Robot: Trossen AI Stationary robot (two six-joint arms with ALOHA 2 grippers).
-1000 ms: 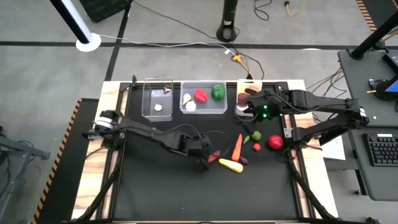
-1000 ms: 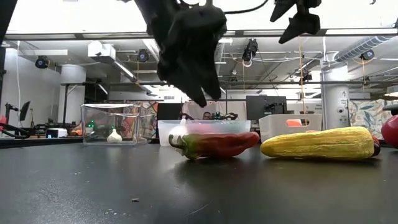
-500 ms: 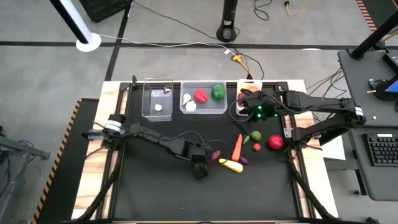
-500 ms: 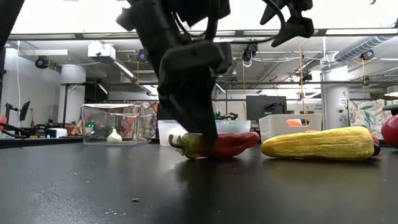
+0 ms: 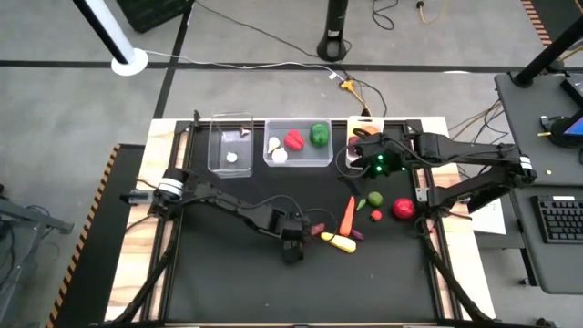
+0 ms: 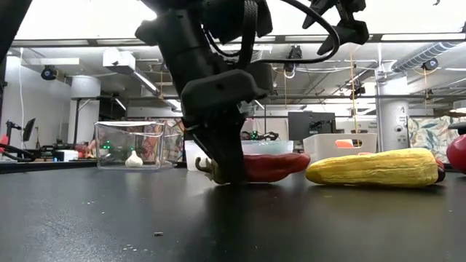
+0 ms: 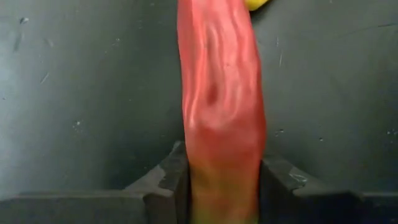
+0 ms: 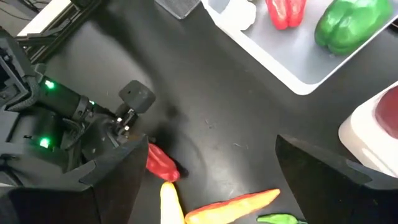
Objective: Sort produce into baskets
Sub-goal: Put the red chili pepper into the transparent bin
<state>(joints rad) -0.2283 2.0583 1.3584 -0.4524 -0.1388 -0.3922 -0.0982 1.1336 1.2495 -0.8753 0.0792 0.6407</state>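
Left wrist view: the long red toy pepper (image 7: 219,118) lies flat on the black table (image 7: 81,99), its long axis running straight out from the left gripper (image 7: 221,186). Its greenish stem end sits between the two dark fingers (image 7: 166,182), which press against it on both sides, so the jaws are grasping the pepper. The tip of the yellow toy squash (image 7: 256,3) lies just beyond the pepper's far end.

In the high view the left gripper (image 5: 291,239) is down near the middle of the table (image 5: 219,273). The pepper (image 5: 315,226) shows beside it only as a small dark red shape. The squash (image 5: 339,242) lies just beside, long axis roughly parallel to the front edge, and the orange toy carrot (image 5: 348,214) points toward the back edge. A round red toy fruit (image 5: 403,209) rests near the right edge.

Along the back edge stand the narrow clear plastic bin (image 5: 230,144), the wider clear plastic bin (image 5: 298,144) and the narrow white bin (image 5: 359,160). The right gripper (image 5: 369,153) hovers over the white bin; in the right wrist view its fingers (image 8: 115,186) stand wide apart with nothing between them. No writing is legible anywhere. The front part of the table is open, bare black surface.

In the low view the gripper (image 6: 222,164) reaches the table surface over the pepper's (image 6: 269,166) stem end.
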